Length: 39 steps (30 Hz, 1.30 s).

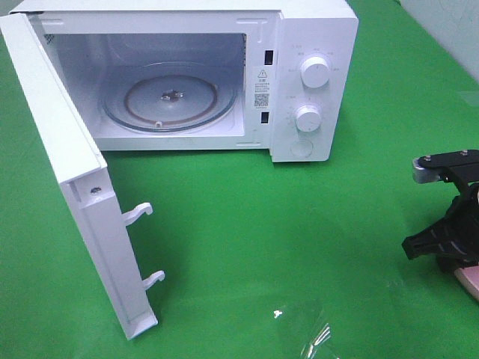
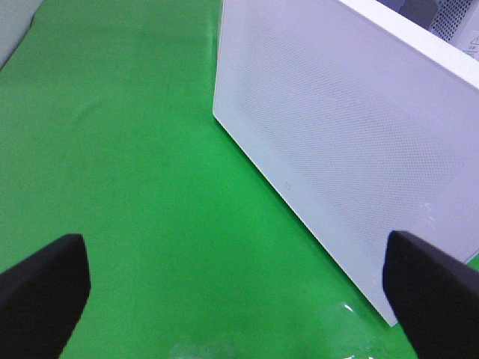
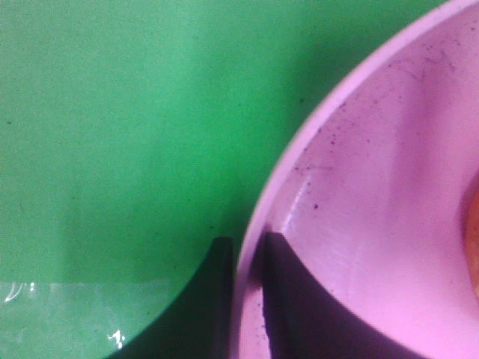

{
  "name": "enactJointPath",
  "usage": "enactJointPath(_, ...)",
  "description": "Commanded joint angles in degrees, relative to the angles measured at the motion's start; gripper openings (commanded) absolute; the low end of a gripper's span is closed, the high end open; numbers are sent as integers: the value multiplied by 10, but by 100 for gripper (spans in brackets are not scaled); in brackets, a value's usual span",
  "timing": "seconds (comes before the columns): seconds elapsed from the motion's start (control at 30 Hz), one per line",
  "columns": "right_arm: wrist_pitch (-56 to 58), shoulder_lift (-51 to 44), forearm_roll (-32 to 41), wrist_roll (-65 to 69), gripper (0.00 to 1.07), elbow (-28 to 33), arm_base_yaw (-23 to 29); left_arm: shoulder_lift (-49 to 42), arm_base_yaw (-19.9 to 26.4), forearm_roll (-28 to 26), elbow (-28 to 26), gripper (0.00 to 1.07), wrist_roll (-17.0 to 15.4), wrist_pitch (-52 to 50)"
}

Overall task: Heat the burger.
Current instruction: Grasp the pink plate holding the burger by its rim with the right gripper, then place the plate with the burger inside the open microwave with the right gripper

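In the right wrist view my right gripper [image 3: 248, 250] is shut on the rim of the pink plate [image 3: 374, 194], one finger outside the rim and one inside. A golden-brown sliver of the burger [image 3: 474, 239] shows at that view's edge; the rest of it is out of frame. From the high camera, the right gripper [image 1: 453, 250] sits low at the far right of the green cloth, with a corner of the plate [image 1: 471, 283] under it. My left gripper [image 2: 239, 299] is open and holds nothing. It faces the outer side of the microwave door [image 2: 352, 149].
The white microwave [image 1: 310, 82] stands at the back, its door [image 1: 75, 194] swung wide open toward the front left. Its glass turntable [image 1: 171, 99] is bare. Two latch hooks [image 1: 138, 215] stick out of the door edge. Green cloth [image 1: 284, 247] covers the table.
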Motion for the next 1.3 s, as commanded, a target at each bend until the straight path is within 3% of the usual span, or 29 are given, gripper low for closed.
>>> enactJointPath(0.03,22,11,-22,39,0,13,1,-8,1,-1,0,99,-1,-1)
enactJointPath(0.47,85,9,-146,177,0,8,60,-8,1,-1,0,99,-1,-1)
enactJointPath(0.73,143,-52,-219,245,0,8,95,-8,1,-1,0,99,-1,-1)
enactJointPath(1.3,238,-118,-264,277,0,8,158,-8,1,-1,0,99,-1,-1)
